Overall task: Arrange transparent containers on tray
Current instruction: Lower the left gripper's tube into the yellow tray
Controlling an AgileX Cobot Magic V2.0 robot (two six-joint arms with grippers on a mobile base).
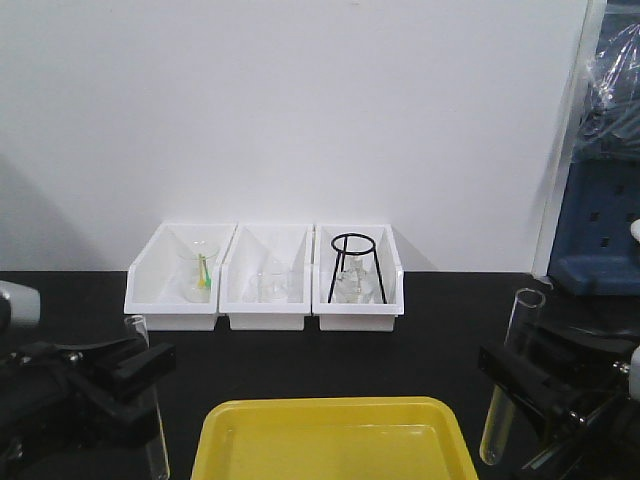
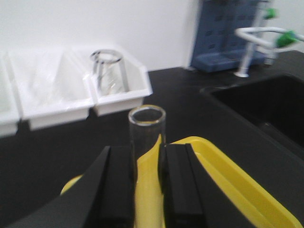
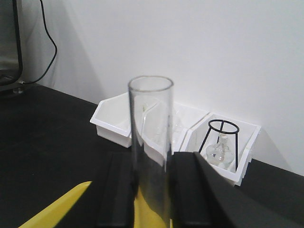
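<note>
The yellow tray [image 1: 335, 440] lies at the front centre of the black table, with nothing in the part that shows. My left gripper [image 1: 140, 385] is shut on a clear test tube [image 1: 150, 400] held upright just left of the tray. In the left wrist view that tube [image 2: 147, 133] stands between the black fingers [image 2: 116, 190] with the tray [image 2: 228, 175] below. My right gripper [image 1: 515, 385] is shut on a second test tube [image 1: 508, 375], upright just right of the tray. The right wrist view shows this tube [image 3: 150, 142] clamped between the fingers [image 3: 187, 194].
Three white bins stand in a row against the back wall: the left bin [image 1: 178, 277] holds a beaker, the middle bin [image 1: 267, 277] glassware, the right bin [image 1: 358, 272] a black wire stand over a flask. A sink basin [image 2: 266, 109] and a blue rack [image 1: 600, 230] lie to the right.
</note>
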